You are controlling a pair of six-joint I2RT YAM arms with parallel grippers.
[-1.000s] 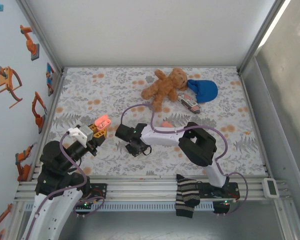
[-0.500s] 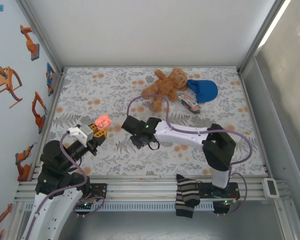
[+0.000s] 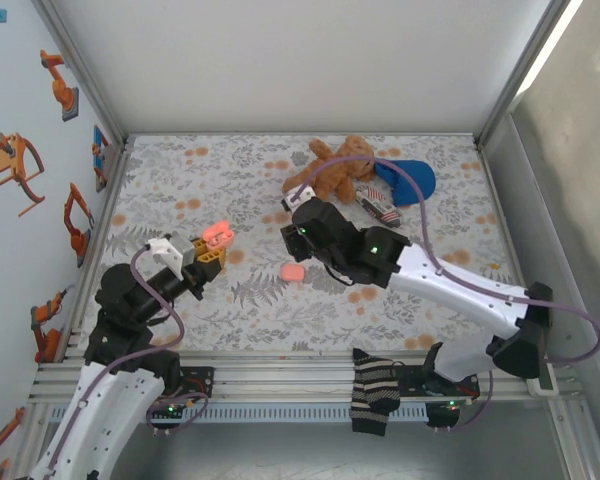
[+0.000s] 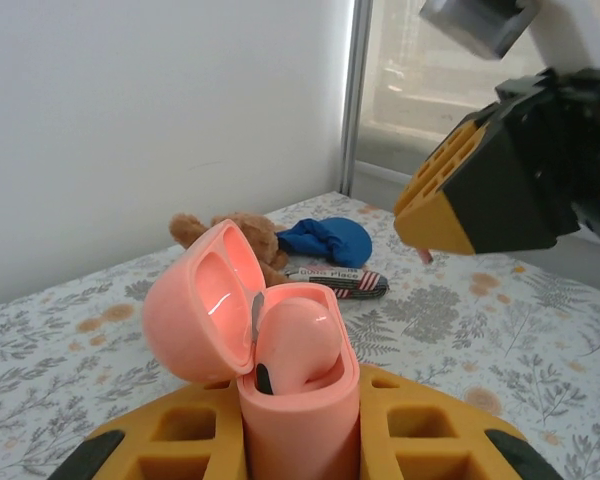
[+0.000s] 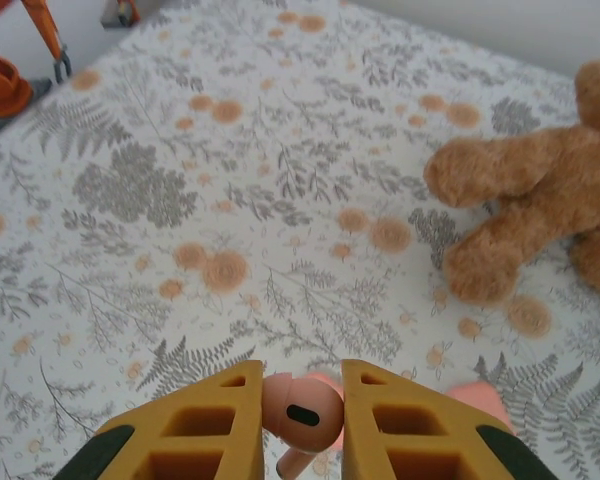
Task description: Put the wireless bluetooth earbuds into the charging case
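Note:
The pink charging case (image 4: 298, 400) stands upright between my left gripper's (image 4: 300, 425) yellow fingers, lid swung open to the left. One salmon-pink earbud (image 4: 298, 335) sits in it. From above, the case (image 3: 217, 236) is at the left of the table, lifted above the mat. My right gripper (image 5: 302, 405) is shut on a second earbud (image 5: 302, 412), stem pointing down. It hangs above the mat's middle (image 3: 292, 220), right of the case and apart from it. In the left wrist view, the right gripper (image 4: 420, 232) is up at the right.
A pink rounded piece (image 3: 292, 272) lies on the floral mat (image 3: 180, 190) below the right gripper. A teddy bear (image 3: 330, 168), a blue cap (image 3: 408, 181) and a flag-patterned item (image 3: 380, 207) lie at the back. A striped sock (image 3: 374, 392) hangs over the near rail.
My right arm swung from the near middle to farther back and right, lifting the earbud and uncovering the pink piece. The left gripper with the case shifted slightly farther and right.

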